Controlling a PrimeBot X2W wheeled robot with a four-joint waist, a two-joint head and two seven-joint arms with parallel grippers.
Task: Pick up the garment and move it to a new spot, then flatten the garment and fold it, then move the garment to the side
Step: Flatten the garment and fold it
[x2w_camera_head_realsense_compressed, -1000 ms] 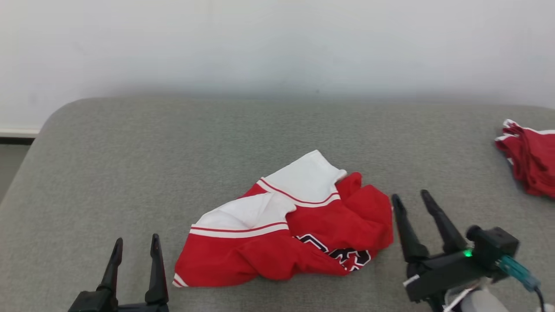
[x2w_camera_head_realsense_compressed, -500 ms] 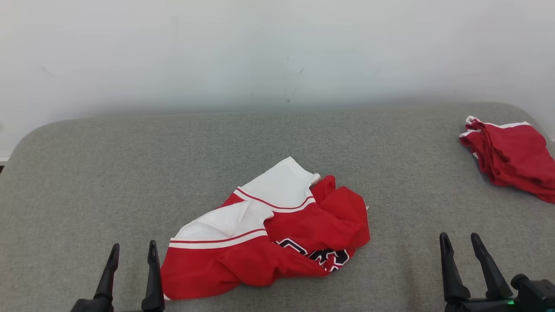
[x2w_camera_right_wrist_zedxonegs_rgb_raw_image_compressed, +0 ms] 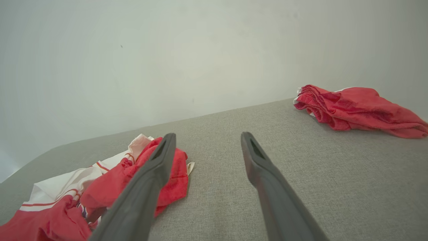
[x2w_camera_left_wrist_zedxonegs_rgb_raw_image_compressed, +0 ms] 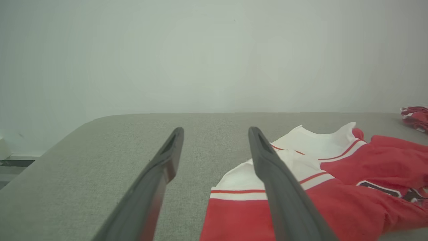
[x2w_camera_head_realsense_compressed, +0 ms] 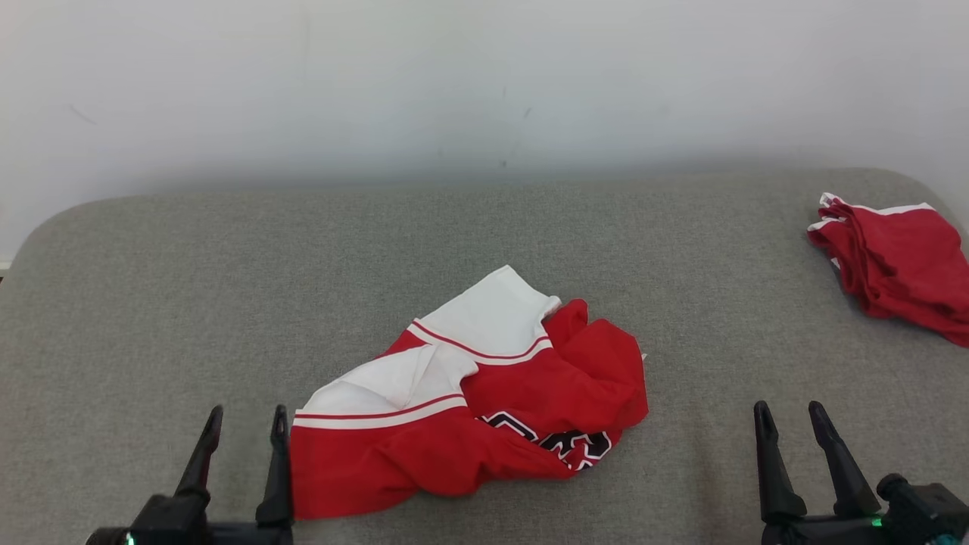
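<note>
Garment [x2w_camera_head_realsense_compressed: 522, 386]: red fabric, white panels, red-striped trim, black lettering; crumpled, not folded, lying midway across grey padded surface [x2w_camera_head_realsense_compressed: 227, 265].

Left gripper [x2w_camera_head_realsense_compressed: 248, 412] and right gripper [x2w_camera_head_realsense_compressed: 787, 409]: each carries two long black fingers, broad at the root and tapering to a blunt tip, set on a blocky black housing [x2w_camera_head_realsense_compressed: 923, 507]. A small green light [x2w_camera_head_realsense_compressed: 876, 521] glows on the right housing. In the wrist views the fingers [x2w_camera_left_wrist_zedxonegs_rgb_raw_image_compressed: 157, 187] appear matte dark grey, each with a shallow recessed slot on its inner face near the tip.
</note>
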